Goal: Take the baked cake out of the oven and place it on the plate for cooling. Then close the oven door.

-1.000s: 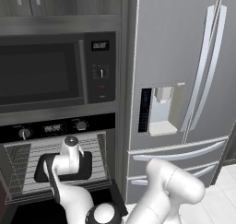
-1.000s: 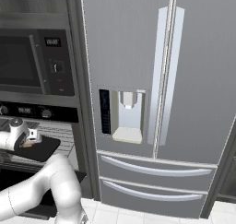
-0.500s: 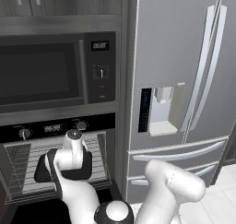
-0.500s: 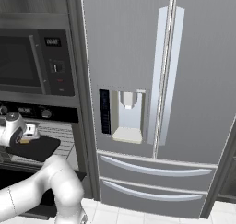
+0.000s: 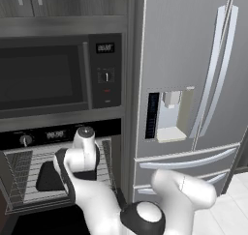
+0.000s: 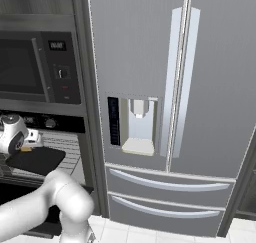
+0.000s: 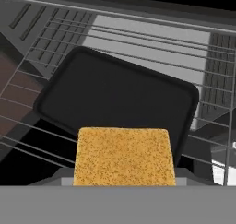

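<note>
One golden-brown cake (image 7: 124,156) sits right at the claw, at the near edge of the hand view, above a dark tray (image 7: 115,96) lying on the wire rack (image 7: 203,43) of the oven (image 5: 29,137). Whether the claw grips the cake I cannot tell. Beside the oven stands a steel fridge (image 6: 165,87), with a microwave (image 5: 53,74) above it

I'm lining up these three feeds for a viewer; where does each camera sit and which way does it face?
Left base view: behind the arm's left, facing the open oven, microwave and fridge; arm rises lower right.
Right base view: behind its right, facing the fridge; arm lower left.
Hand view: along the claw, onto the cake above a dark tray.
All share the tray on its rack.
</note>
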